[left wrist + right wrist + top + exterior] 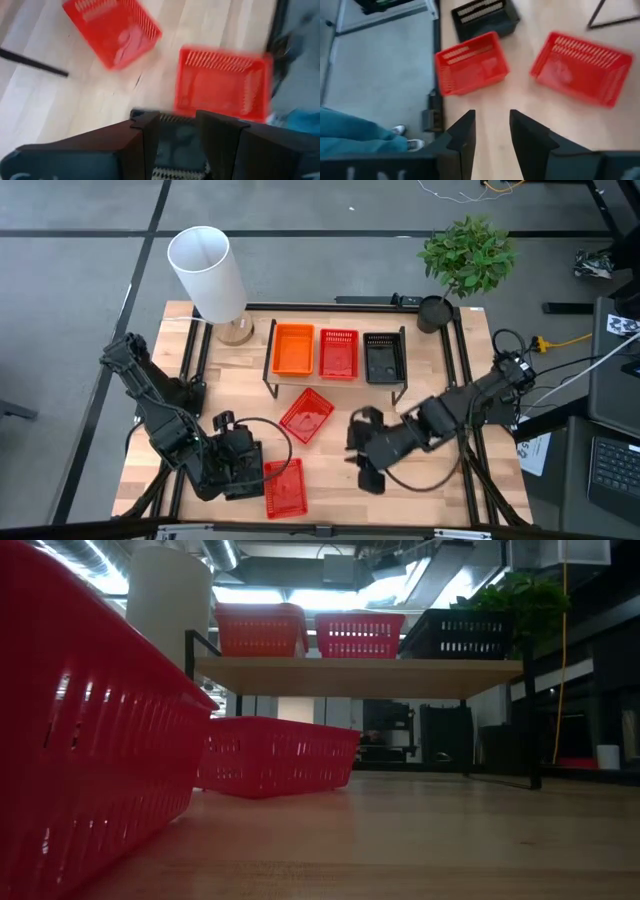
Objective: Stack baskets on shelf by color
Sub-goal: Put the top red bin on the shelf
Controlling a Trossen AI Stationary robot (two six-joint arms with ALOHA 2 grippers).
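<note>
Up on the shelf [360, 678] three spots are started, orange basket [293, 350], shelf red [339, 353] and shelf black [384, 358], side by side. Three baskets are loose on the counter [440, 500]: an angled red [306, 416] just in front of the shelf, a front red [284, 486] near the counter's front edge, and a loose black [485, 17] right beside that one.

The left end effector [175, 125] sits directly over the loose black, with dark mesh showing at its tip. Whether it has actually clamped the basket I cannot tell. The right end effector [492, 130] hangs above bare counter to the right of the angled red, its jaws a narrow gap apart and nothing in them.

These baskets look like thin moulded plastic mesh, so I would expect them to be very light, a bit springy and slick on the wood. A push would likely skate one away rather than seat it. The sensible hold is a pinch on one wall, one pad inside and one outside, near the middle of a side so the tray hangs level. They should nest easily if lowered square into the matching colour.
</note>
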